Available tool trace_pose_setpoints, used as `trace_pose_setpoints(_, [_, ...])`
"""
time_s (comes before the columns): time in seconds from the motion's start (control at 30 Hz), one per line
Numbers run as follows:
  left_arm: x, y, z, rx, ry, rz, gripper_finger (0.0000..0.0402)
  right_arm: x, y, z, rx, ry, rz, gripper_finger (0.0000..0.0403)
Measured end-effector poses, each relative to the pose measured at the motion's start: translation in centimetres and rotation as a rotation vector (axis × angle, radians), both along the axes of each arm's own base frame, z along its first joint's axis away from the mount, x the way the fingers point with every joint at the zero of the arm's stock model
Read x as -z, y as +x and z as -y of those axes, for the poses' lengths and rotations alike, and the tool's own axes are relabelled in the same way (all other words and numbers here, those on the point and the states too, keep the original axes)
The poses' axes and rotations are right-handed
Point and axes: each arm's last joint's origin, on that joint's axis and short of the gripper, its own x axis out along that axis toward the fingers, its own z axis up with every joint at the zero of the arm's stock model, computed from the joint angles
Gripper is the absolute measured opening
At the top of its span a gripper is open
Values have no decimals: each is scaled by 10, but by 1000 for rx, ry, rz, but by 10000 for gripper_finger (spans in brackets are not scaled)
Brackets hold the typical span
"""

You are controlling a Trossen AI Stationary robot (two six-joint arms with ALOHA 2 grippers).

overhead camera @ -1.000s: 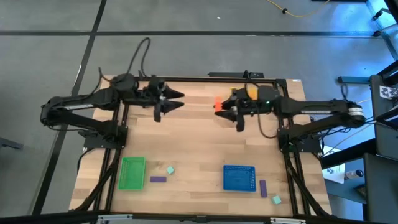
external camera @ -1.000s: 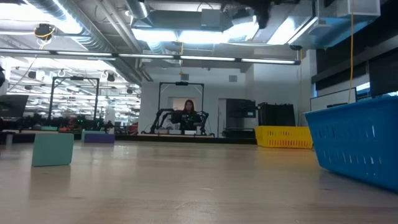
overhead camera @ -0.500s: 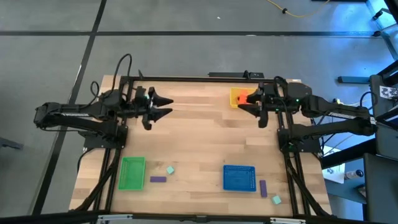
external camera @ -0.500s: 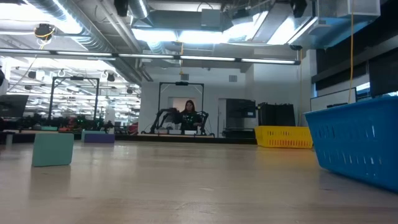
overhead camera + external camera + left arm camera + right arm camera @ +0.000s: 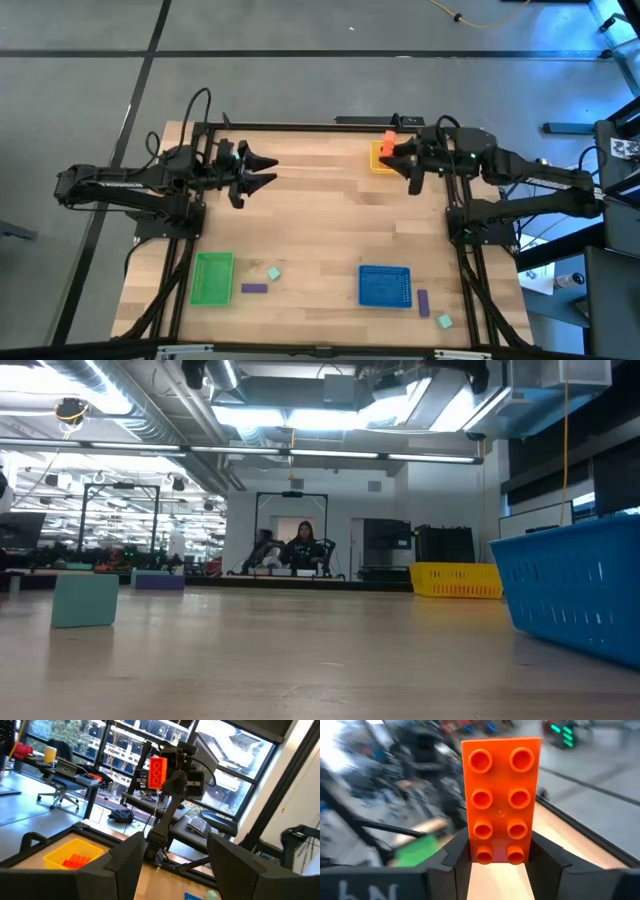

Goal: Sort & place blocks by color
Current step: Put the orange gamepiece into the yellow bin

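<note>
My right gripper (image 5: 400, 160) is shut on an orange-red block (image 5: 501, 800), a two-by-four stud bar, above the yellow tray (image 5: 380, 158) at the table's far right. Other orange-red blocks (image 5: 75, 861) lie in that tray. My left gripper (image 5: 265, 170) hangs open with nothing between its fingers over the far left of the table. A mint block (image 5: 273, 272) and a purple block (image 5: 254, 288) lie beside the green tray (image 5: 212, 277). Another purple block (image 5: 423, 301) and mint block (image 5: 444, 321) lie right of the blue tray (image 5: 385, 286). My right gripper pinches the orange-red block's lower end (image 5: 497, 856) between its two fingers, one on each long side. The fingers come about level from the table's right side. The block stands upright above the fingers, its studded face toward the wrist, lifted clear over the yellow tray.
In the low view the mint block (image 5: 85, 600) and the blue tray's wall (image 5: 575, 590) stand close to the camera. A person sits in the room beyond the table. Bare wood lies in the table's middle between the arms.
My right gripper has carried the orange-red block toward the table's right and far edge, from the open table to above the yellow tray, rising a little. My left gripper has drawn back toward the left edge and dropped slightly, then kept still.
</note>
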Motion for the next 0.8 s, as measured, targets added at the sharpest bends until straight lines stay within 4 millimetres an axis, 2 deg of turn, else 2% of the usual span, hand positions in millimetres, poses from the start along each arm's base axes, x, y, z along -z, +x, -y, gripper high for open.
trace_pose_setpoints(0.13, [0, 0, 0, -9, -2, 0, 208, 0, 10, 24, 199, 61, -221, 146])
trace_pose_setpoints(0.23, [0, 0, 0, -10, -2, -1, 208, 10, 16, 48, 331, 130, -411, 148])
trace_pose_setpoints(0.37, [0, 0, 0, -10, -2, -1, 208, 45, 20, 79, 446, 271, -649, 152])
trace_pose_setpoints(0.5, [0, 0, 0, -13, -4, -1, 208, 93, 19, 102, 507, 394, -841, 153])
trace_pose_setpoints(0.67, [0, 0, -2, -51, -12, 0, 208, 140, 17, 123, 587, 511, -937, 154])
trace_pose_setpoints(0.8, [0, 0, -2, -74, -18, 1, 208, 158, 18, 134, 619, 549, -944, 155])
